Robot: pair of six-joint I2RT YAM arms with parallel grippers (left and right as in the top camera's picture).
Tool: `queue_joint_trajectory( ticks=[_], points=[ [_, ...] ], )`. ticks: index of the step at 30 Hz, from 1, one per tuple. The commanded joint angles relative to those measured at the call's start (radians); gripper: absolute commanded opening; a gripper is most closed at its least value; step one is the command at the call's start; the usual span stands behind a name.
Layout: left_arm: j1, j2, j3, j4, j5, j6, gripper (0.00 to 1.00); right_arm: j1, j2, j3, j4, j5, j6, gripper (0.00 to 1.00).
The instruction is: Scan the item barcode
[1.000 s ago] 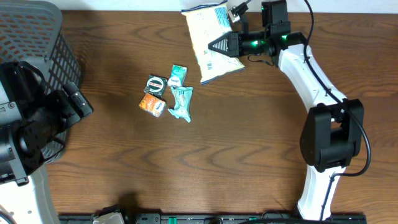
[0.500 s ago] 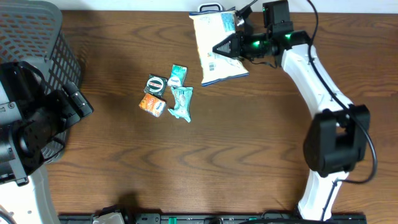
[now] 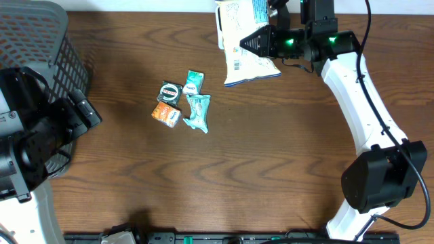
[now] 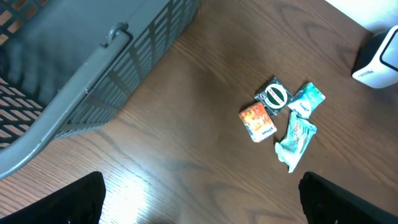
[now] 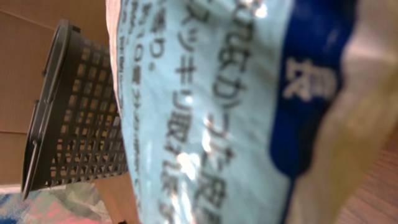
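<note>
Dark wood-grain table (image 3: 271,169) filled the overhead view, with a grey mesh basket (image 3: 41,41) at its far left corner and a small cluster of goods near the middle: an orange packet (image 3: 165,114), a round black-and-white one (image 3: 169,91) and two teal wrappers (image 3: 197,112) lying touching or just beside each other. The item in hand was a white detergent refill bag with blue print, held off the table at the far edge. The right gripper (image 3: 245,43) had its fingers pressed together on the bag's middle, pinching the film so that the bag hung below the grip with its printed back turned upward. A barcode (image 3: 237,66) showed near the lower left edge of that face, so the grip seemed chosen to leave the code uncovered. From the right wrist the bag (image 5: 205,112) filled almost the whole view, too close and blurred for the fingers to be made out, with the basket (image 5: 68,112) behind it. The left gripper (image 4: 199,193) was spread wide and held nothing, parked over the basket side of the table, probably to keep clear of the working arm. Its camera caught a white device (image 4: 379,56) at the far edge beyond the packets, likely the scanner, though too little of it showed to be sure. By my judgement the bag was already over that device and being lifted, and the code would need turning to face it.
</note>
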Motion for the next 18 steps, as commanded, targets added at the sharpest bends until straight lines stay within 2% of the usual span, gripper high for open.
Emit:
queue_joint_trajectory(
  ticks=[1,8,14,18],
  points=[
    [0.005,0.0,-0.009,-0.002,-0.009,-0.002,0.98,0.005,-0.005,0.0,0.021,-0.027,-0.019,0.01],
    [0.005,0.0,-0.009,-0.002,-0.009,-0.002,0.98,0.011,-0.005,0.0,0.045,-0.053,-0.087,0.01],
    [0.005,0.0,-0.009,-0.002,-0.009,-0.002,0.98,0.013,-0.005,0.0,0.048,-0.047,-0.087,0.01],
    [0.005,0.0,-0.009,-0.002,-0.009,-0.002,0.98,0.027,-0.005,-0.001,0.006,0.086,-0.087,0.01]
  ],
)
